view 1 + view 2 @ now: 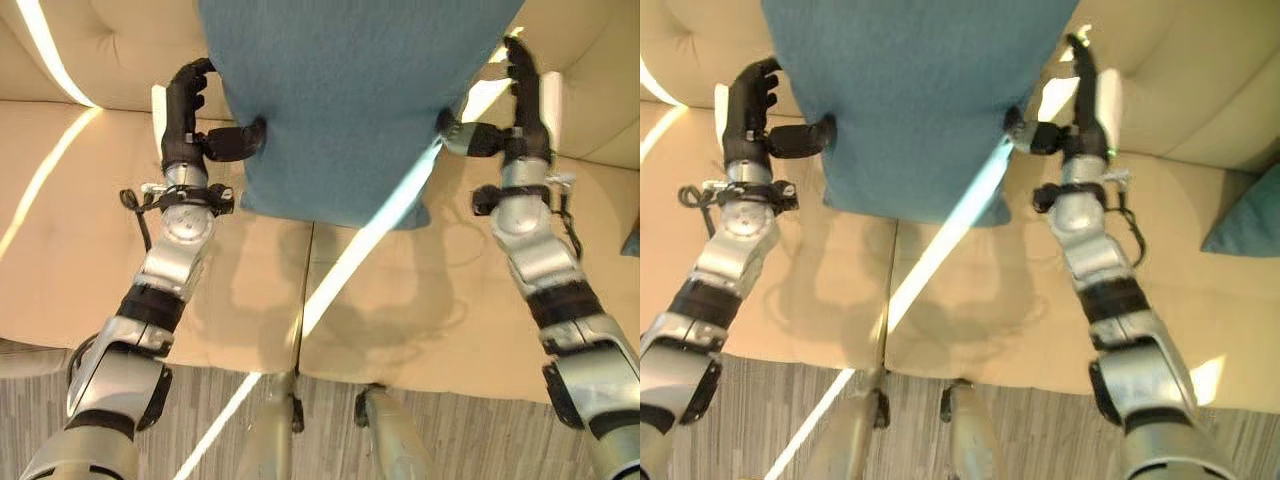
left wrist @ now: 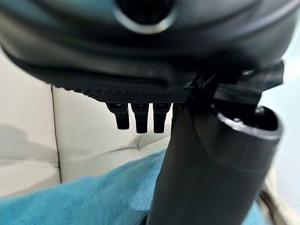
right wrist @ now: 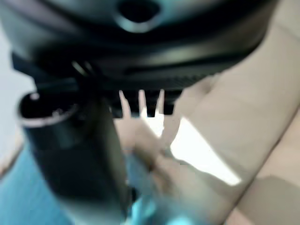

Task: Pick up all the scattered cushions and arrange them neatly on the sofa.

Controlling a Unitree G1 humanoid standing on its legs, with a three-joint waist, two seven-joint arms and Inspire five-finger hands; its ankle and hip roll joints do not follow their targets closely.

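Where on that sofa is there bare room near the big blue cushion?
The seat lies bare below the teal cushion, between both hands. At the right edge of the seat, a second teal cushion takes the room.

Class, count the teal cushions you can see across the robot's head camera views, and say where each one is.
2. One large cushion stands between the left hand and right hand on the sofa seat. A second cushion lies at the seat's right edge. Others may be out of view.

Head downward; wrists close along fingers (image 2: 136, 119)
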